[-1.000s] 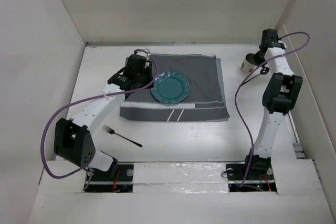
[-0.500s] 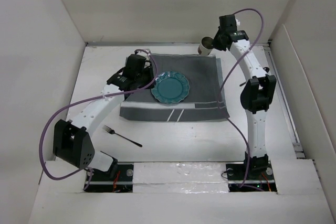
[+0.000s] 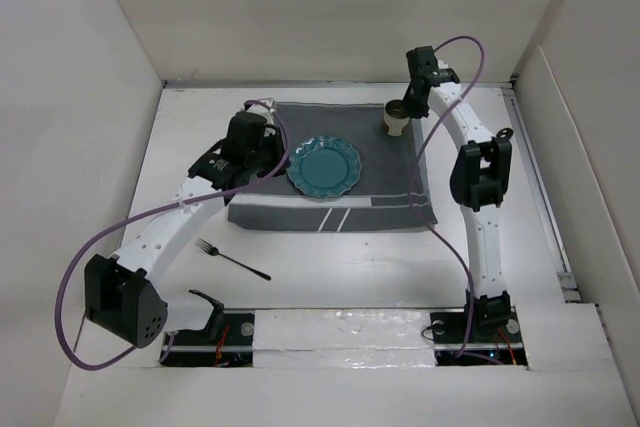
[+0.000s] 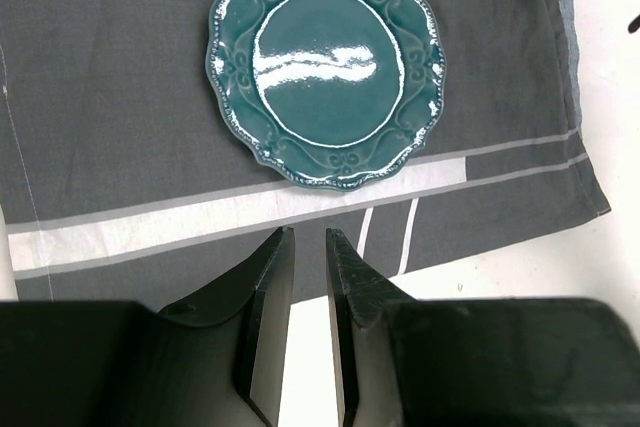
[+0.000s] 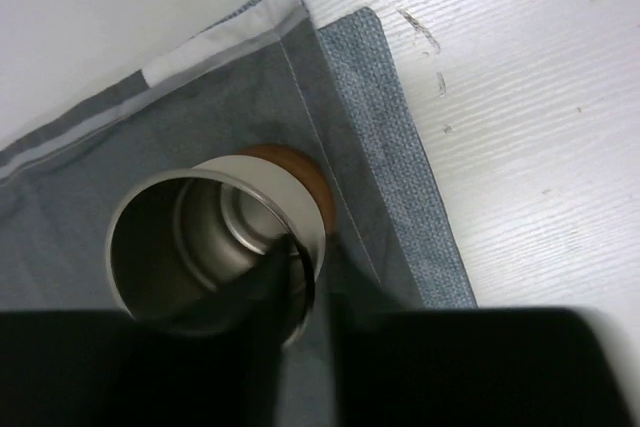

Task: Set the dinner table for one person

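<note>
While the left pincer [image 4: 310, 239] hangs ajar near one plate [image 4: 325, 62], the right pincer [image 5: 298, 269] straddles one cup [image 5: 180, 237], grip unclear.

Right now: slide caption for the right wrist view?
A metal cup stands on a corner of the grey cloth on the dinner table, right gripper at its rim.

L claw [image 4: 308, 237] hangs over the cloth [image 4: 100, 97], w/ a narrow gap between its jaws. The plate [image 4: 325, 67] is just ahead, w/ only a flat striped band between. The fork [image 3: 232, 260] lies well apart, toward the bases, on bare tabletop [image 3: 350, 267]. R claw [image 5: 305, 272] straddles the cup [image 5: 200, 237] rim (one finger inside), so the cup wall blocks sideways passes. Bare tabletop lies beside it, w/ the back wall [image 3: 330, 17] near.
</note>
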Motion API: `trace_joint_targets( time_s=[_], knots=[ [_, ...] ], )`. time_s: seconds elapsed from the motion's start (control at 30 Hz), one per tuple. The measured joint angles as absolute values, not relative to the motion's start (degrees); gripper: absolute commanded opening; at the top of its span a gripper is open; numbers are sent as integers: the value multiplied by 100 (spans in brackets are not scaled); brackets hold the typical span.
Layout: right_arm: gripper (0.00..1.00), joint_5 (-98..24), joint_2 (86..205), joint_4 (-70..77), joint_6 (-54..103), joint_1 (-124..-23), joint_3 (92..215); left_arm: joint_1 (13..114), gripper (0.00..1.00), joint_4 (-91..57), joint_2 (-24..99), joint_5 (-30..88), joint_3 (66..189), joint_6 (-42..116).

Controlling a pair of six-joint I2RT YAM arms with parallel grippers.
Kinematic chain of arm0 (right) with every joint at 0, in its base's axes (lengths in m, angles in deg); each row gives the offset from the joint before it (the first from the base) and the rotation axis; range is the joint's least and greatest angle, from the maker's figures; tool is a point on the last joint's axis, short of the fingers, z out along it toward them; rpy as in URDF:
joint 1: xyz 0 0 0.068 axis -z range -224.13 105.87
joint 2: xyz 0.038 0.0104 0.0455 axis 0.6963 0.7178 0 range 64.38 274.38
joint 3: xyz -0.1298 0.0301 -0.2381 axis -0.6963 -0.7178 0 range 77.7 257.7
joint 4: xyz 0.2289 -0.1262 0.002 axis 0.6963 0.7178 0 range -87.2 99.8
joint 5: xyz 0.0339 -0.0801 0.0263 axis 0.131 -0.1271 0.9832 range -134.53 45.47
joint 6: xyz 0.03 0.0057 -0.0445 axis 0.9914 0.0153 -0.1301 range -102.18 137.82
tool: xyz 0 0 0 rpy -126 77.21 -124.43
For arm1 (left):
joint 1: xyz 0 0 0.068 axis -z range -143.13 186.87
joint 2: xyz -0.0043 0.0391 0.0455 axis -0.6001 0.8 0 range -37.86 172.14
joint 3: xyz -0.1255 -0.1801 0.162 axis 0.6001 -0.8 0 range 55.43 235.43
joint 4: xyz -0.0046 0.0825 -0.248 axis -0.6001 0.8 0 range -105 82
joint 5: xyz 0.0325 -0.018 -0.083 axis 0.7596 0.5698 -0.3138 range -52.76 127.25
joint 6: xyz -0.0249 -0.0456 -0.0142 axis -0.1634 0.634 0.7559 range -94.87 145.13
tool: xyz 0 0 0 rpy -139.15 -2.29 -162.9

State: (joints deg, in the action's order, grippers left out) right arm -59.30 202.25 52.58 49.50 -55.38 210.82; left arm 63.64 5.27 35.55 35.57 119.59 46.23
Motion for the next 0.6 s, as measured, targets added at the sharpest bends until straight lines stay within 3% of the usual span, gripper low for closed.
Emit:
trace_joint_targets(
  time_s=[0.13, 0.23, 0.37, 0.47, 0.5, 0.6],
  knots=[
    [55, -5943, 20236, 5288, 4929, -5514, 21080, 6364, 17, 543, 3459, 3551, 11904, 4667],
    [62, -5748, 20231, 5286, 4913, -5465, 21080, 6364, 17, 541, 3356, 3540, 11876, 4687],
    [63, -5348, 20098, 5260, 4911, -5264, 21045, 6364, 18, 506, 3266, 3529, 11876, 4700],
    [25, -5088, 19490, 4978, 4894, -4974, 20383, 6364, 18, 447, 3244, 3516, 11876, 4702],
    [0, -5018, 19182, 4854, 4905, -4836, 20037, 6364, 17, 425, 3238, 3509, 11876, 4702],
    [0, -4911, 18190, 4296, 4990, -4318, 18837, 6364, 0, 363, 3236, 3463, 11869, 4717]
  ],
)
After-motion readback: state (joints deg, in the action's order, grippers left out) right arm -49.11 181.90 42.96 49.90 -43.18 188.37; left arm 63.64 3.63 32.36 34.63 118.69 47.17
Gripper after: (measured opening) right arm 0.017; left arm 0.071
